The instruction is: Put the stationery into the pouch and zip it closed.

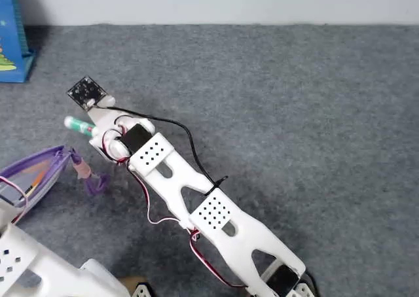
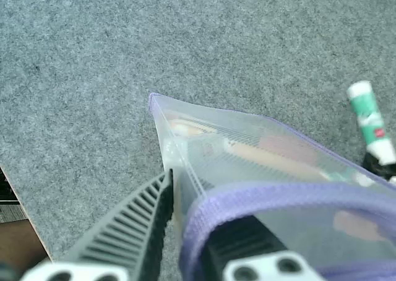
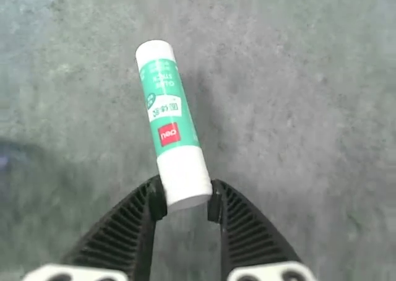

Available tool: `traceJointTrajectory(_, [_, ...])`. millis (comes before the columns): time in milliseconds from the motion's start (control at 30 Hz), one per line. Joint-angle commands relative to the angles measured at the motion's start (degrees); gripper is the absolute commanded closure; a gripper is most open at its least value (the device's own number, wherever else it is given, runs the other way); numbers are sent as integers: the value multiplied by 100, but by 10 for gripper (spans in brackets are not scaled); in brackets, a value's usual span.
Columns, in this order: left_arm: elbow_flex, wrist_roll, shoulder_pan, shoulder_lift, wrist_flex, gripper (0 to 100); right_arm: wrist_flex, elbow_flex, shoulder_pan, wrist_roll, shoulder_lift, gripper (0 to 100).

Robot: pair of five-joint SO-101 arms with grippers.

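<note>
A white and green glue stick (image 3: 170,117) is clamped at its white end in my right gripper (image 3: 184,197), a little above the grey carpet. In the high view the glue stick (image 1: 76,123) pokes out to the left of the right gripper (image 1: 93,129), just up and right of the pouch. The clear pouch (image 1: 34,171) with purple zip edging stands open at the left edge and holds several pencil-like items. My left gripper (image 2: 185,216) is shut on the pouch wall (image 2: 260,151), one finger outside and one inside. In the left wrist view the glue stick (image 2: 371,121) hangs beyond the pouch's far end.
A purple zip pull with a pink tag (image 1: 91,179) trails from the pouch's right end. A blue box (image 1: 12,38) stands at the back left by the wall. Grey carpet (image 1: 294,101) stretches open to the right and back.
</note>
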Motion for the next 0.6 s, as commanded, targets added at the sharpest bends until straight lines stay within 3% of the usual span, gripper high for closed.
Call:
traceJointTrajectory(0, [-418, -44, 0, -26, 53, 990, 725, -343, 84, -9, -303, 990])
traceJointTrajectory(367, [-418, -44, 9, -26, 53, 990, 2782, -352, 365, -53, -1051, 990])
traceJointTrajectory(567, [-426, -44, 18, -26, 62, 990, 2976, -334, 514, -202, -1481, 991])
